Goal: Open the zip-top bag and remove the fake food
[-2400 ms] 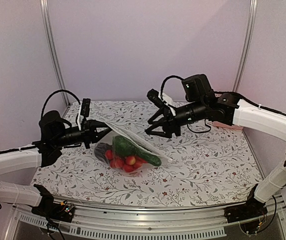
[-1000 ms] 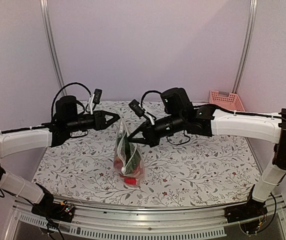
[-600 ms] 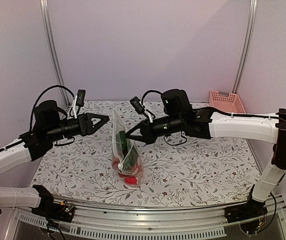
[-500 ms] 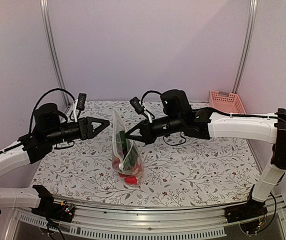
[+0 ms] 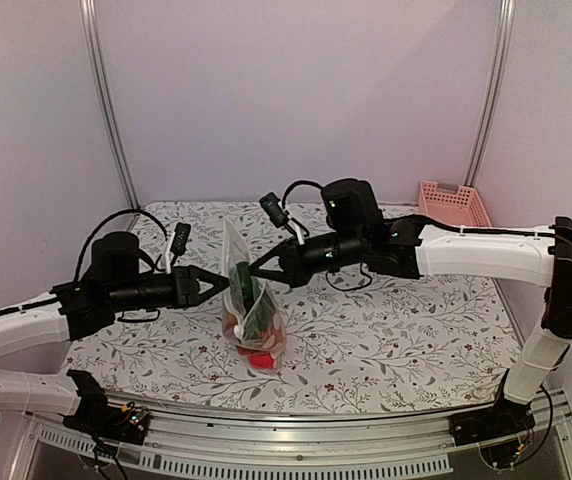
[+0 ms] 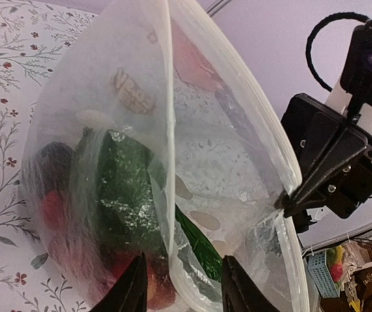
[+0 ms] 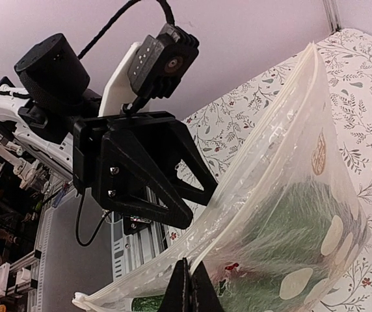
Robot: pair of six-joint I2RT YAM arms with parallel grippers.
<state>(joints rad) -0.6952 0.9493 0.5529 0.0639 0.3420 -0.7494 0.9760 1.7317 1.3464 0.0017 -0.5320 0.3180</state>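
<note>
The clear zip-top bag hangs upright over the table, and its bottom rests on the cloth. My right gripper is shut on one lip of the bag's mouth, as the right wrist view shows. Inside lies the fake food: a dark green piece above red pieces. My left gripper stands open at the bag's left side. In the left wrist view, its fingertips straddle a fold of the bag's plastic without closing on it.
A pink slatted basket stands at the back right corner. The flowered tablecloth covers the table. Metal frame posts rise at the back corners, against the lilac walls.
My left gripper has come down from a raised spot to the bag's left side. The right gripper has closed on the hanging bag.
</note>
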